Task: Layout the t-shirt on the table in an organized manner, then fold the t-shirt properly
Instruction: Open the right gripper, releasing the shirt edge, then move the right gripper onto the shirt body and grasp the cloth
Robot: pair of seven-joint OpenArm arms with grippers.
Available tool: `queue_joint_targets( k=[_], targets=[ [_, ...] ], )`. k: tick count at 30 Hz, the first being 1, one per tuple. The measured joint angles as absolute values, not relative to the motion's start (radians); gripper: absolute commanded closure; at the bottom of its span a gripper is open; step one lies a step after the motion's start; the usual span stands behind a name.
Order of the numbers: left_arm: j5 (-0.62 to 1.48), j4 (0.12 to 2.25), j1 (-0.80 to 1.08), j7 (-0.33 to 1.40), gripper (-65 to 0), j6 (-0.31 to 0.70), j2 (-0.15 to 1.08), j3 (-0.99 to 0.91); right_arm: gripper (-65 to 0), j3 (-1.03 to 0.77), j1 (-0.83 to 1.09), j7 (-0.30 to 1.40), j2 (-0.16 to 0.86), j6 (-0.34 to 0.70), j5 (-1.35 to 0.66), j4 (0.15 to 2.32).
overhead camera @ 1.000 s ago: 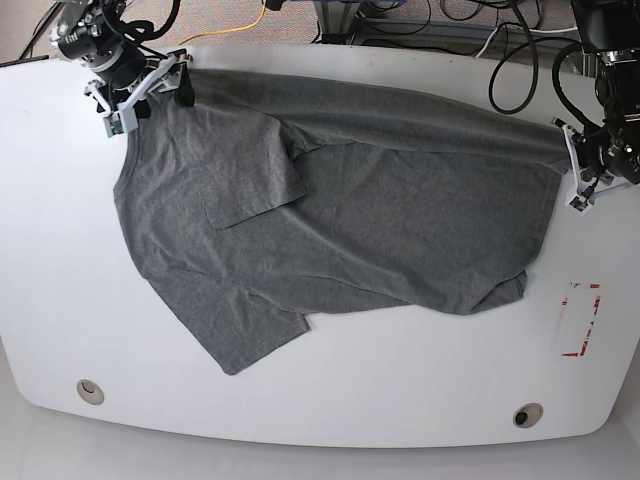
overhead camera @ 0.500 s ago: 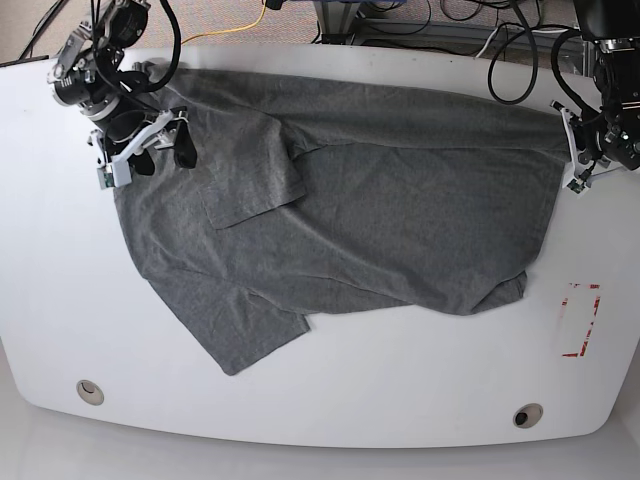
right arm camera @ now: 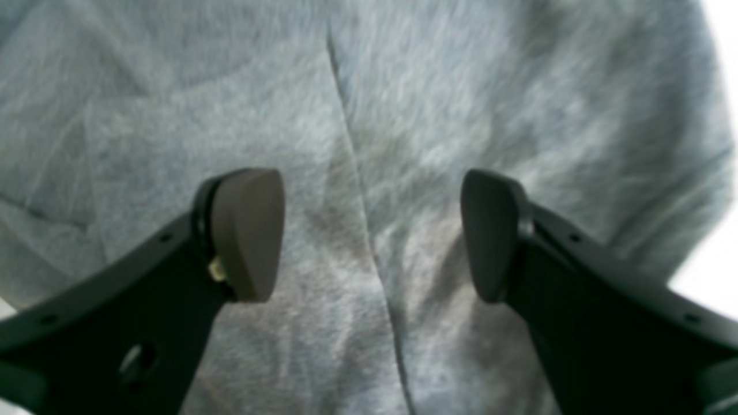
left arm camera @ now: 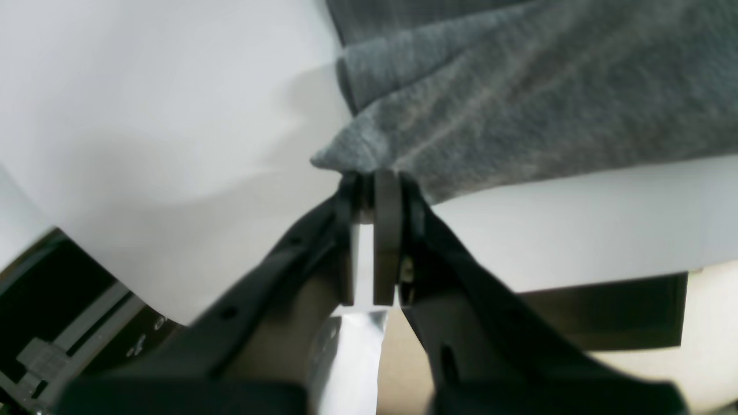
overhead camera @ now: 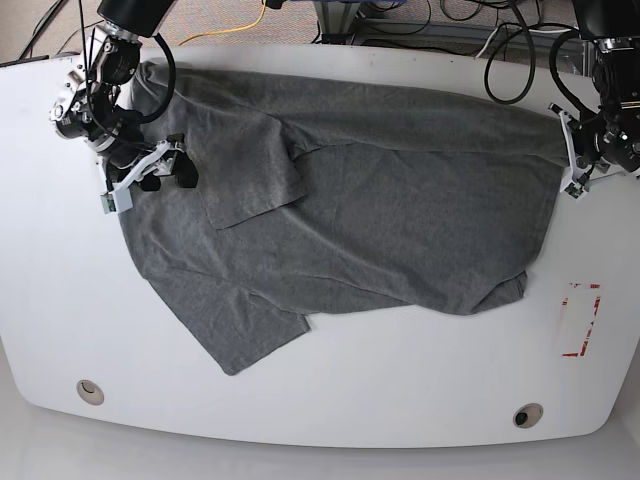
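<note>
The grey t-shirt [overhead camera: 380,220] lies spread and wrinkled across the white table [overhead camera: 400,380], one sleeve folded over its chest and another part reaching toward the front left. At the shirt's right back corner my left gripper [overhead camera: 572,168] is shut; the left wrist view shows the left gripper [left arm camera: 375,180] pinching the tip of the t-shirt [left arm camera: 519,86] well above the table [left arm camera: 144,115]. Over the shirt's left part my right gripper [overhead camera: 155,180] stands open. In the right wrist view the right gripper [right arm camera: 369,236] hovers over the t-shirt [right arm camera: 369,115], a seam running between the pads, nothing held.
A red tape rectangle [overhead camera: 580,320] marks the table at the right front. Two grommet holes [overhead camera: 90,391] [overhead camera: 527,414] sit near the front edge. Cables [overhead camera: 400,20] run behind the table's back edge, close to both arms.
My right gripper has come from the shirt's back left corner toward the front, over the shirt, still open. The left gripper shifted slightly toward the back, keeping the corner.
</note>
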State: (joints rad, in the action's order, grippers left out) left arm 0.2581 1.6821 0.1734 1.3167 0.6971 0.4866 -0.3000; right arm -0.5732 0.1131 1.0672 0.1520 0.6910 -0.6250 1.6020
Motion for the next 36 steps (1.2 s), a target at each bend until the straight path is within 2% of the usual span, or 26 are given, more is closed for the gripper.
queue_joint_targets(
  k=[7, 28, 36],
  targets=[
    [0.254, 1.682, 0.175, 1.32, -2.5, 0.697, 0.483, -0.3, -46.0, -0.5, 0.12, 1.067, 0.142, 0.693, -0.633, 1.602],
    [0.251, 1.682, 0.171, 1.319, -2.5, 0.697, 0.464, -0.301, -46.0, -0.476, 0.133, 1.066, 0.112, 0.692, -0.629, 1.596],
    [0.251, 1.681, 0.171, 1.32, -2.4, 0.697, 0.464, -0.301, -46.0, -0.41, 0.138, 1.066, 0.11, 0.692, -0.633, 1.597]
  ],
)
